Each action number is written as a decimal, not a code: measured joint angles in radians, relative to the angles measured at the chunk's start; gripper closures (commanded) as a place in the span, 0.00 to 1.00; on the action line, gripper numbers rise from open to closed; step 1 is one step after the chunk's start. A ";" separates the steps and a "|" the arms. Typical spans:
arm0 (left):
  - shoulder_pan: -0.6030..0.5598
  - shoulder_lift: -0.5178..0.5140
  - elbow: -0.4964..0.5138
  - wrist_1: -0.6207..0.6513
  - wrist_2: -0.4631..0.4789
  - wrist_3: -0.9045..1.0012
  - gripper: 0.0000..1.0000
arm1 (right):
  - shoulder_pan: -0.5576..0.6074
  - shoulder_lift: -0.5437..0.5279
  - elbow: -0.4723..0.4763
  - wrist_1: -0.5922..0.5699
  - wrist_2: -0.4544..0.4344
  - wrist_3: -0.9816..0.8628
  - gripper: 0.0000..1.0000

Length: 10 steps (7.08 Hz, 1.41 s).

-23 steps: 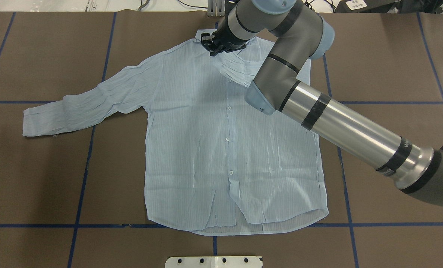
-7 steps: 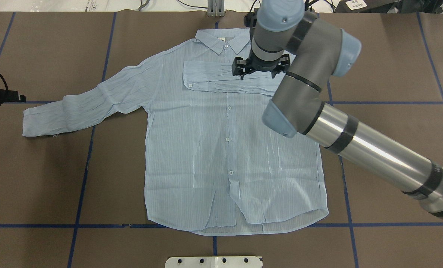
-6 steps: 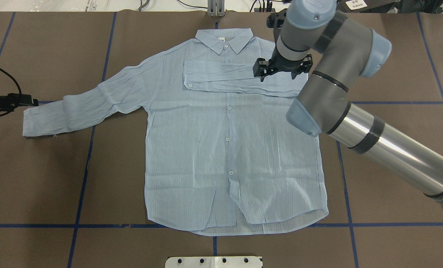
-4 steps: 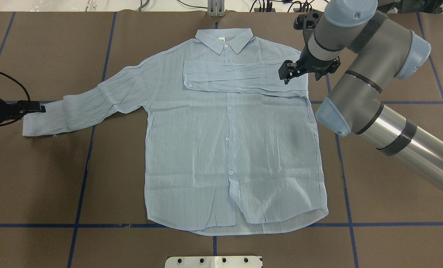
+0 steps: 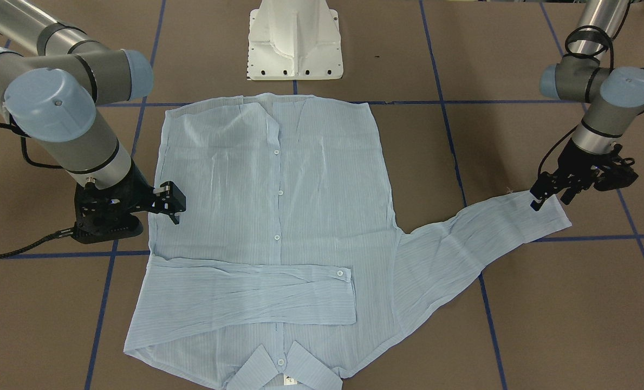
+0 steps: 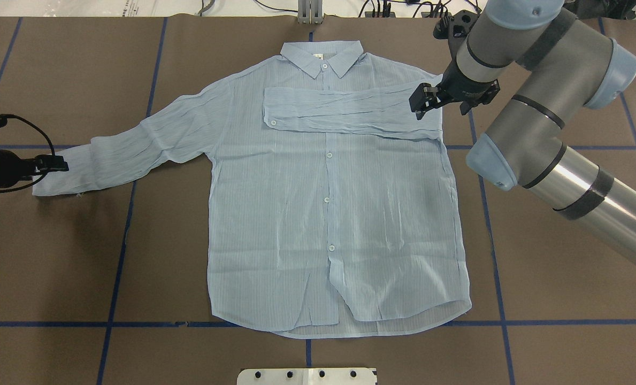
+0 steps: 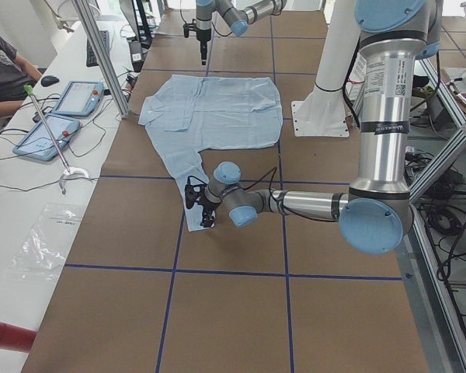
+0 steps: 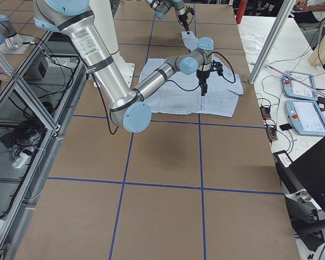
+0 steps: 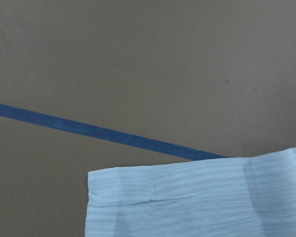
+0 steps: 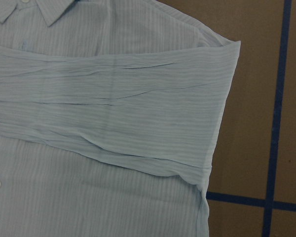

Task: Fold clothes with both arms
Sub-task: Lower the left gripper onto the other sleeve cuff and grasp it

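The pale-blue shirt (image 6: 323, 214) lies flat and buttoned on the brown table, collar (image 6: 322, 55) at the far side. One sleeve (image 6: 344, 109) is folded across the chest; the right wrist view shows it (image 10: 113, 108) lying flat. The other sleeve (image 6: 130, 149) stretches out to the left. My right gripper (image 6: 438, 104) hovers open over the shirt's right shoulder, holding nothing, and also shows as the right gripper (image 5: 171, 203). My left gripper (image 6: 55, 163) is at the outstretched sleeve's cuff (image 9: 202, 197). The left gripper (image 5: 550, 199) looks open just above the cuff's corner.
Blue tape lines (image 6: 120, 240) grid the brown table cover. The white pedestal base (image 5: 294, 40) stands just in front of the shirt's hem. A side bench with tablets (image 7: 62, 109) and a seated person (image 7: 4, 70) runs along the far edge.
The right arm left the sleeve laid across the chest and moved right, from the collar to above the right shoulder. The left arm came in from the left edge to the sleeve cuff.
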 measured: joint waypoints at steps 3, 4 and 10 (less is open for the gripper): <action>0.008 0.025 -0.028 0.025 0.014 0.003 0.14 | 0.003 0.000 -0.002 0.001 -0.001 0.000 0.00; 0.009 0.029 -0.025 0.026 0.015 0.003 0.17 | 0.004 0.000 -0.003 0.002 -0.001 0.000 0.00; 0.010 0.047 -0.017 0.030 0.027 0.004 0.48 | 0.004 0.001 -0.003 0.003 -0.003 -0.002 0.00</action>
